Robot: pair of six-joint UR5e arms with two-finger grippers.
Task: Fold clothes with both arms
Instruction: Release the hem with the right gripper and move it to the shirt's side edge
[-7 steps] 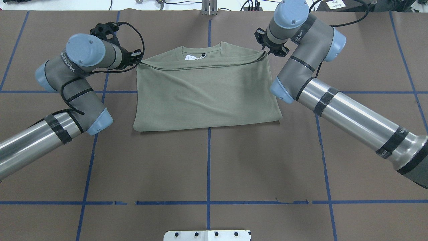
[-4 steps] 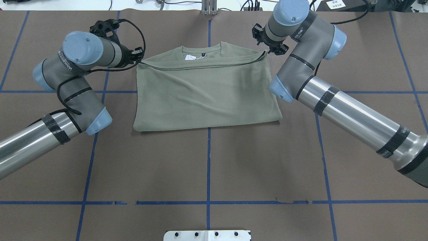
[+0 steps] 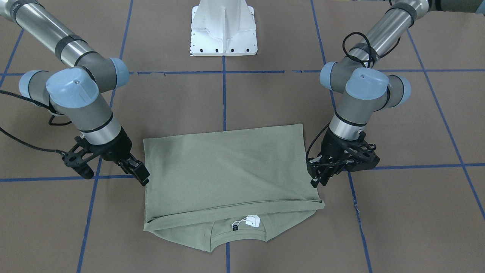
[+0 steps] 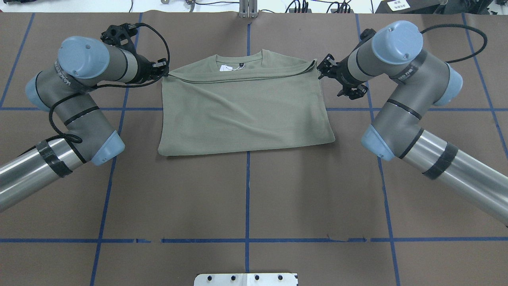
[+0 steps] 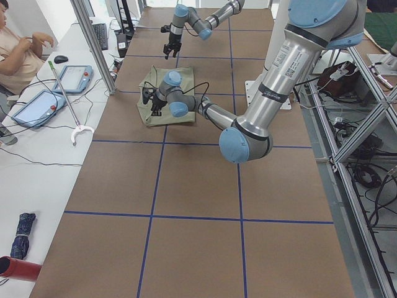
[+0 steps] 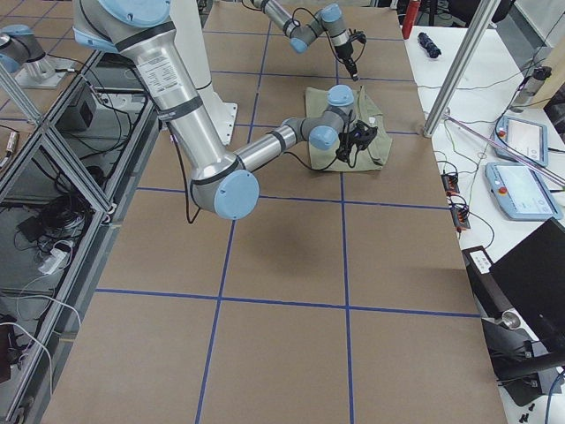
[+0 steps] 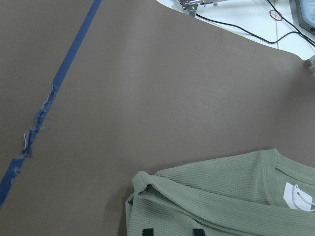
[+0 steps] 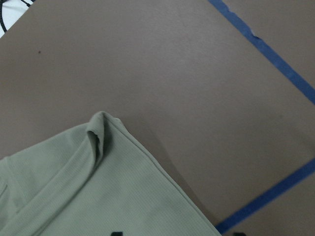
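Green shirt (image 4: 246,111) lies folded hem-to-shoulders; right gripper (image 3: 113,173) gapes wide beside its corner, free of cloth; left gripper (image 3: 316,178), narrowly parted, sits at the opposite corner, probably to let go.

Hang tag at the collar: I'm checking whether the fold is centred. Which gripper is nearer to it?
Left. The left gripper sits at the shirt corner on the hang tag side; the right gripper is farther, off the opposite corner.
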